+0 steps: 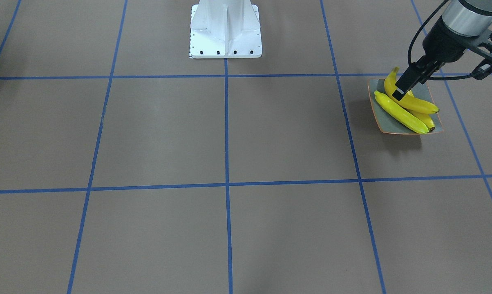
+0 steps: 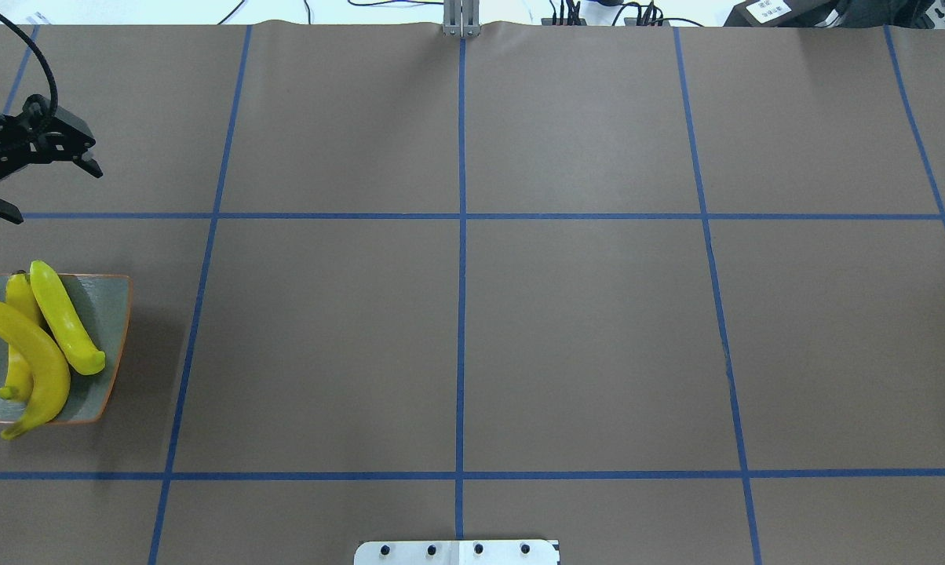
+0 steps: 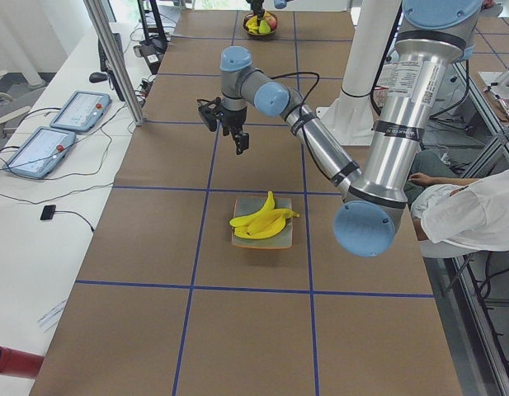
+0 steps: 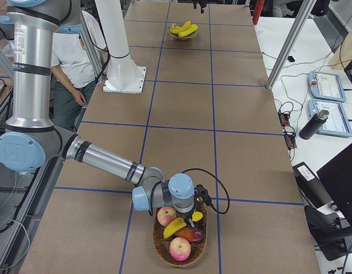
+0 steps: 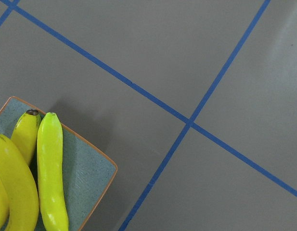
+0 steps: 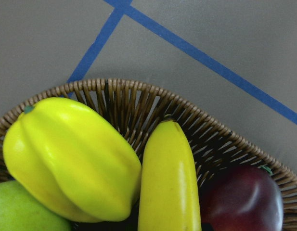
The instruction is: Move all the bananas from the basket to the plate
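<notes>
The left gripper [image 2: 55,194] is hanging spread wide with nothing between its fingers, raised above the table near the plate [image 2: 113,314], where three bananas [image 2: 64,318] are lying piled together. The right gripper [image 4: 193,216] is reaching down into the basket [image 4: 163,246], where one banana [image 6: 170,178] is lying among apples [image 4: 179,249] and other fruit. I cannot tell whether its fingers are spread or closed.

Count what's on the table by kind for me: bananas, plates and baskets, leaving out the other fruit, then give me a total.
Bananas: 4 in view, 3 on the plate and 1 banana in the basket
Plates: 1
Baskets: 1
Total: 6
</notes>
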Tool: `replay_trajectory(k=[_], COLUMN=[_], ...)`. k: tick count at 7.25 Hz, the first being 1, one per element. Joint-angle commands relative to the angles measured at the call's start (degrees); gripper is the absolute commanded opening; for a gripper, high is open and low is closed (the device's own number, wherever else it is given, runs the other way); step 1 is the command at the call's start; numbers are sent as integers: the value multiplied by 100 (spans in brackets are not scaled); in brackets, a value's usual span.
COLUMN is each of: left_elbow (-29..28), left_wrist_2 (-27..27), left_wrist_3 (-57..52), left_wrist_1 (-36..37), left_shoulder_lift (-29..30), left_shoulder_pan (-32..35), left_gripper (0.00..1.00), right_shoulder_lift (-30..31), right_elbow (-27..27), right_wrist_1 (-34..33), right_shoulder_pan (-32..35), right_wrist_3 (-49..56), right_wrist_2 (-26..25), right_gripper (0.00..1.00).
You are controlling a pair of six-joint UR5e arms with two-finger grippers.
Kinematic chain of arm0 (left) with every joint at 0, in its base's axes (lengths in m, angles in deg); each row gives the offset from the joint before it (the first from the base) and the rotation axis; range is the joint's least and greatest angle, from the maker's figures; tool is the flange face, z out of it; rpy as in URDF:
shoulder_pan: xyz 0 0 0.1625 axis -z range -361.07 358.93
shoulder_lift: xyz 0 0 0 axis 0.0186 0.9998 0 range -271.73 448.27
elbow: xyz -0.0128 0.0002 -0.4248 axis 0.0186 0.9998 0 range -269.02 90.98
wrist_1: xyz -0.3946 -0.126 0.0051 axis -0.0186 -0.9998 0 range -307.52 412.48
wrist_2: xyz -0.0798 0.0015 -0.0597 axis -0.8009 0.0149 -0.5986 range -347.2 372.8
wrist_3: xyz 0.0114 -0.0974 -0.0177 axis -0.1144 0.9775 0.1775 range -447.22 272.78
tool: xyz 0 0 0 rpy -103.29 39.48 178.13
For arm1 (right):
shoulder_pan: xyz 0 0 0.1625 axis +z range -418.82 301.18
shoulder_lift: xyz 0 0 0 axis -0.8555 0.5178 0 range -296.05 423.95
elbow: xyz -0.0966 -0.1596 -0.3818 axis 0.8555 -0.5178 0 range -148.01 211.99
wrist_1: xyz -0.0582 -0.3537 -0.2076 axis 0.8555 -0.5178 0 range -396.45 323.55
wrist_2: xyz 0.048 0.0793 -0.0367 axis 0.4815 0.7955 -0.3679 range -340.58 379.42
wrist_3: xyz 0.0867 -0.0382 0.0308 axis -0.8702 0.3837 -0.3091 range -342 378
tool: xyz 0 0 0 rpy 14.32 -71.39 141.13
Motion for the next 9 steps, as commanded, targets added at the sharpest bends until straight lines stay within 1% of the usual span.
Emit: replay_trajectory(k=[1, 3, 4, 5, 6, 7, 8, 9], left_elbow=[46, 55, 46, 11, -50, -164, -409, -585], left_wrist_2=[-71, -98, -106, -106, -106, -106, -211, -386], left_wrist_3=[299, 477, 504, 521, 617, 766, 1055, 1423], left_wrist_1=[-15, -15, -50, -50, -68, -164, -469, -881], left_shoulder_lift=[70, 159, 176, 307, 413, 553, 737, 835], left_shoulder_pan=[2, -16, -25, -34, -34, -42, -51, -60], left_gripper=[100, 100, 100, 100, 100, 100, 100, 100], right_shoulder_lift=[-138, -681, -893, -1017, -1088, -1071, -1071, -1088], right_elbow=[85, 199, 705, 1302, 1682, 1790, 1887, 2244], right_wrist_1=[-605, -1738, -2675, -3606, -4207, -4318, -4319, -4293], right_shoulder_pan=[195, 826, 1003, 1031, 996, 970, 839, 629], right_wrist_3=[608, 1382, 1603, 1579, 1292, 776, 196, -688], right_wrist_2=[9, 70, 88, 183, 767, 1704, 2357, 2816], right_gripper=[0, 0, 0, 0, 0, 0, 0, 0])
